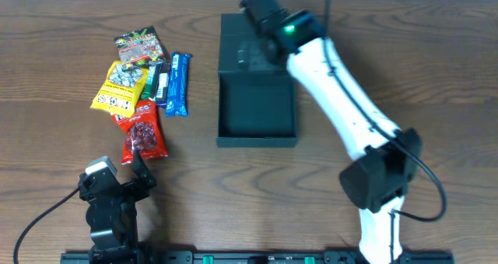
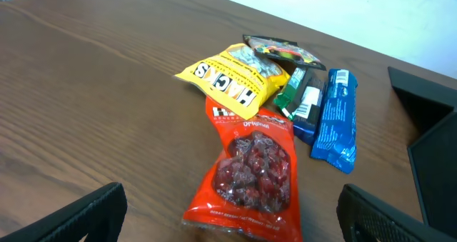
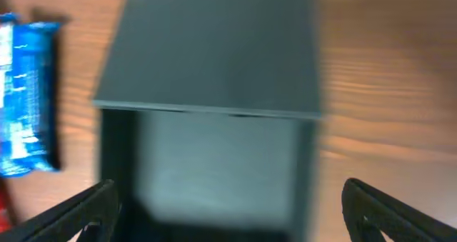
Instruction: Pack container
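The container (image 1: 257,112) is a dark square box in the middle of the table, its flap lid (image 1: 243,46) folded back on the far side. Its inside (image 3: 214,163) shows no packet. My right gripper (image 1: 258,11) hangs over the lid, open, with its fingers (image 3: 400,213) spread less wide than the box and nothing held; that view is blurred. My left gripper (image 1: 142,173) rests near the front left, open (image 2: 232,228), just short of a red snack packet (image 2: 250,170). Beyond the red packet lie a yellow packet (image 2: 228,81), a green packet (image 2: 300,92) and a blue bar (image 2: 334,121).
The snack packets form one heap (image 1: 140,85) left of the box, with a dark colourful packet (image 1: 138,46) farthest back. The blue bar (image 3: 25,92) lies closest to the box's left wall. The right arm (image 1: 342,108) stretches diagonally over the table's right half.
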`<control>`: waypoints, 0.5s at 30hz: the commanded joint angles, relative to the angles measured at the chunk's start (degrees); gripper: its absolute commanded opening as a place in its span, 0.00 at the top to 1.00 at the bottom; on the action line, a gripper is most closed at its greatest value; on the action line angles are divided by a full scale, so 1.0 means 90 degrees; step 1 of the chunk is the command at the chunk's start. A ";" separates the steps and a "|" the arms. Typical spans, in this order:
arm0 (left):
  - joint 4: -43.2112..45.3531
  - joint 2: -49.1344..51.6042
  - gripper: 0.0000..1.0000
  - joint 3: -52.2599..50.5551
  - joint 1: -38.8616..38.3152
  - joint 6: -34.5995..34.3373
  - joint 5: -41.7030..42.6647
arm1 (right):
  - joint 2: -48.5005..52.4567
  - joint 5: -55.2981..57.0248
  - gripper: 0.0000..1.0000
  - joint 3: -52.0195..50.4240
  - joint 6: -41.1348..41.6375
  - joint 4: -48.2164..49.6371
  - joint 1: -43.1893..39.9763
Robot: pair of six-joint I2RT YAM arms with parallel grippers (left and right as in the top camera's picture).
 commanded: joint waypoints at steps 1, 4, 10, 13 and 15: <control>-0.0027 -0.0041 0.05 -0.0134 0.0019 -0.0044 -0.0019 | 0.0068 0.0425 0.01 -0.0291 -0.0289 -0.0187 -0.0410; -0.0027 -0.0041 0.05 -0.0134 0.0019 -0.0044 -0.0019 | 0.0068 0.0034 0.01 -0.0959 -0.0488 0.0075 -0.0648; -0.0027 -0.0041 0.05 -0.0134 0.0019 -0.0044 -0.0019 | 0.0068 -0.0886 0.09 -0.2327 -0.0882 0.1076 -0.0942; -0.0027 -0.0041 0.05 -0.0134 0.0019 -0.0044 -0.0019 | 0.0068 -0.1270 0.30 -0.2800 -0.1069 0.1511 -0.0969; -0.0027 -0.0041 0.05 -0.0134 0.0019 -0.0044 -0.0019 | 0.0068 -0.1268 0.63 -0.2973 -0.1066 0.1661 -0.0964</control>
